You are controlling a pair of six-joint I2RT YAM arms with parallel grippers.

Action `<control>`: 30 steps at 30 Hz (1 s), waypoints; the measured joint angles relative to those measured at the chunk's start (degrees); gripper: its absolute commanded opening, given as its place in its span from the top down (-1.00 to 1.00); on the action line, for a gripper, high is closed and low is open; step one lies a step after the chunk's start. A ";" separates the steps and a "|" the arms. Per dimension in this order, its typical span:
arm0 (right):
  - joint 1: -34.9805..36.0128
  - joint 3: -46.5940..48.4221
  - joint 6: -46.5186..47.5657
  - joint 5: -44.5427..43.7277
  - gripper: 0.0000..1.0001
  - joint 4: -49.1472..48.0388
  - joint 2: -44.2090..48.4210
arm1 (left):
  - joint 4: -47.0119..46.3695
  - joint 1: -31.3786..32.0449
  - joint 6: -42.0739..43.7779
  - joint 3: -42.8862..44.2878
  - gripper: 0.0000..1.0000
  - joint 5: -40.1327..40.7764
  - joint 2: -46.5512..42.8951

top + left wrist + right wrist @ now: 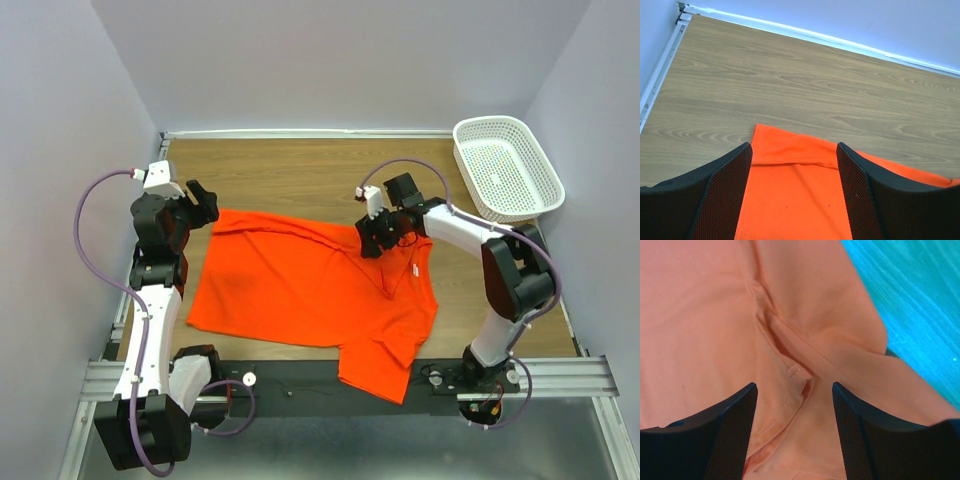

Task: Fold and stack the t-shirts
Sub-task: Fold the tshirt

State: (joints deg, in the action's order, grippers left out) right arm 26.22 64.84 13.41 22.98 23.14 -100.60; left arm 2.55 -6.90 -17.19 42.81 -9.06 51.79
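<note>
At the near edge of the bench (300, 165), toward 5 o'clock from the middle, one flap of the t-shirt (290, 290) hangs off the wood over the dark rail (300, 385) that the arms are bolted to. The rest of the orange-red shirt lies spread over the middle of the bench, mostly flat, with a creased ridge running through its right part. The right fingers (372, 240) are over that ridge, at about 2 o'clock on the shirt. In the right wrist view they are spread, with a stitched seam and bunched folds showing in the gap between them. Whether the tips touch the cloth I cannot tell. The left fingers (203, 203) are at the shirt's 10 o'clock corner. They are also spread and pinching nothing. In the left wrist view the corner's turned-over edge lies between them, with bare wood beyond it out to the far wall. Farthest off, at 1 o'clock in the far right corner, a white perforated basket (507, 168) sits tilted against the wall, well apart from the shirt.
</note>
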 measured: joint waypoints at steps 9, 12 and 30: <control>-0.02 0.28 -0.98 1.31 0.40 0.04 -3.93 | -0.22 0.02 0.00 0.00 -0.53 -0.68 0.00; -0.02 0.33 -0.74 2.36 0.50 0.09 -3.58 | -0.31 0.07 0.00 0.00 -0.52 -0.70 0.00; 10.23 1.90 12.94 19.61 -0.25 12.26 -0.98 | -0.33 0.17 0.00 0.00 -0.53 -0.72 0.02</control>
State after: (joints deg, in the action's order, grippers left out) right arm 36.45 66.74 26.35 42.59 35.40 -101.58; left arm 2.22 -6.72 -17.19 42.81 -9.78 51.81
